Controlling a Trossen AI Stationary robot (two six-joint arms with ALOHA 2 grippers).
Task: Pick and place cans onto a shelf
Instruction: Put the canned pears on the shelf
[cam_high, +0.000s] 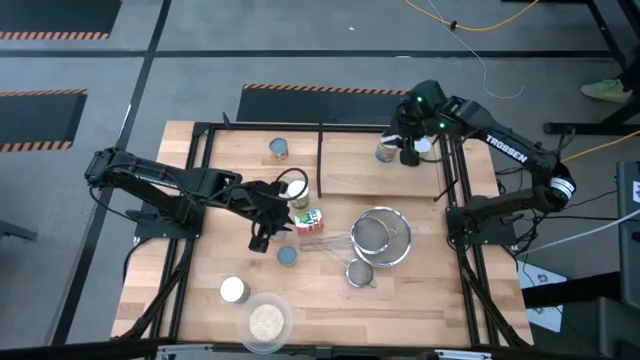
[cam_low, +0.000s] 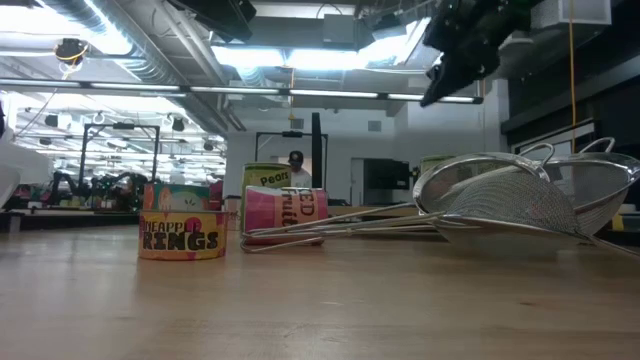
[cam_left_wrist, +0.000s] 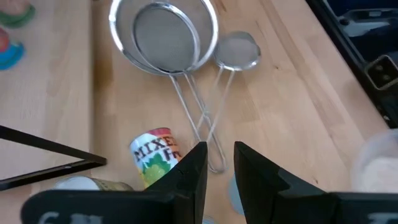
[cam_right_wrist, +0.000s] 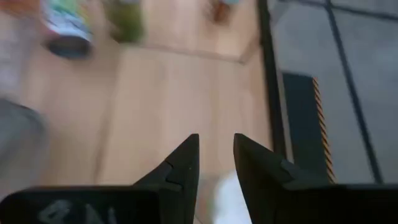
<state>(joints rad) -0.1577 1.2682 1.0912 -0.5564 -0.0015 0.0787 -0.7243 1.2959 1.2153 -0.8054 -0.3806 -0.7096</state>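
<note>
The right gripper hovers over the shelf, its fingers narrowly parted with nothing between them, beside a can standing on the shelf. The left gripper hangs over mid-counter, fingers slightly apart and empty, near a labelled can lying on its side. Other cans stand loose on the counter: one at the far edge, one short, one cream-topped. Judged rigid, smooth and light; grasp across the cylindrical wall at mid-height. A clear dish holds beige grains; the strainers are empty.
</note>
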